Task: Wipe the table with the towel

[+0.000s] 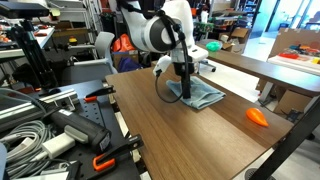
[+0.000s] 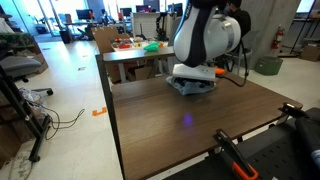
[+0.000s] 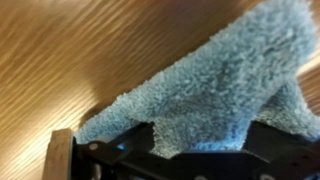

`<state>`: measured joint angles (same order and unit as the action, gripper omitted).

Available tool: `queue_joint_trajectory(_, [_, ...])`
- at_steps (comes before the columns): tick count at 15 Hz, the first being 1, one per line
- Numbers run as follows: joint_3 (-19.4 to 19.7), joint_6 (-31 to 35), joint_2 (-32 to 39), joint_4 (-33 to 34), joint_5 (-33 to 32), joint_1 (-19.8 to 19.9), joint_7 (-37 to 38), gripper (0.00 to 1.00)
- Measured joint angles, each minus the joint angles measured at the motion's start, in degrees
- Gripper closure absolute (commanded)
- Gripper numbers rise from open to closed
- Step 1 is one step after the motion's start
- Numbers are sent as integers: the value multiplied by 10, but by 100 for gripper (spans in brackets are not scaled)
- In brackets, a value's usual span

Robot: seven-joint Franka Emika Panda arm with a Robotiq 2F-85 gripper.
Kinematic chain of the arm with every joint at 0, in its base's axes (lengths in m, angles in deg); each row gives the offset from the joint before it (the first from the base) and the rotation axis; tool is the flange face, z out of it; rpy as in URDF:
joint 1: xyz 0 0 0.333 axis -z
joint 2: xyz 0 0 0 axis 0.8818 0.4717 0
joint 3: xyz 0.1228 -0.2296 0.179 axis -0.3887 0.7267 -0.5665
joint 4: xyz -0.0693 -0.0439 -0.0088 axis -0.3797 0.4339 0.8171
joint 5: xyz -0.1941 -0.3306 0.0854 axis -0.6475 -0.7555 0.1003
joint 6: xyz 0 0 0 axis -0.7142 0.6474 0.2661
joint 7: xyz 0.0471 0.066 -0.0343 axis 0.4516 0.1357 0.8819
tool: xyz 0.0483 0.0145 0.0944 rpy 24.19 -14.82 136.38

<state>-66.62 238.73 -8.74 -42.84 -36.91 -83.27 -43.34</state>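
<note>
- The black Robotiq gripper [image 1: 186,86] hangs from the white arm [image 1: 160,32] and points straight down at the tabletop. In the wrist view its fingers are buried under cloth, so I cannot tell whether they pinch the cloth or only press on it.
- The fluffy blue-grey terry towel [image 3: 215,80] lies directly under the gripper. In the wrist view it is bunched up against the tool's black body and touches it. In both exterior views it lies in folds under the tool's tip.
- The dark brown wood-grain table [image 3: 60,50] bears the towel, and bare wood shows around the gripper.
- A small violet spot [image 2: 187,121] sits on the wood near the gripper; what it is cannot be made out.
- A small orange object [image 1: 258,117] lies on the same table, well apart from the gripper, too small to identify.
- A black clamp [image 2: 235,155] with an orange handle sits at the table's edge, well apart from the gripper.
- Beyond the gripper stands a pale table [image 2: 128,56] carrying green and orange items too small to name.
</note>
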Motion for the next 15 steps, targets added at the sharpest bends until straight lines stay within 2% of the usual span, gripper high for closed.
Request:
queue_joint_trajectory(4, [47,2,-9,-38,-17,1,-39,0])
queue_joint_trajectory(7, [75,30,-23,-86,-50,-27,-74,0])
queue_joint_trajectory(11, [126,95,-45,-179,-78,-83,-130,0])
queue_joint_trajectory(15, [136,104,-50,-199,-79,-94,-144,0])
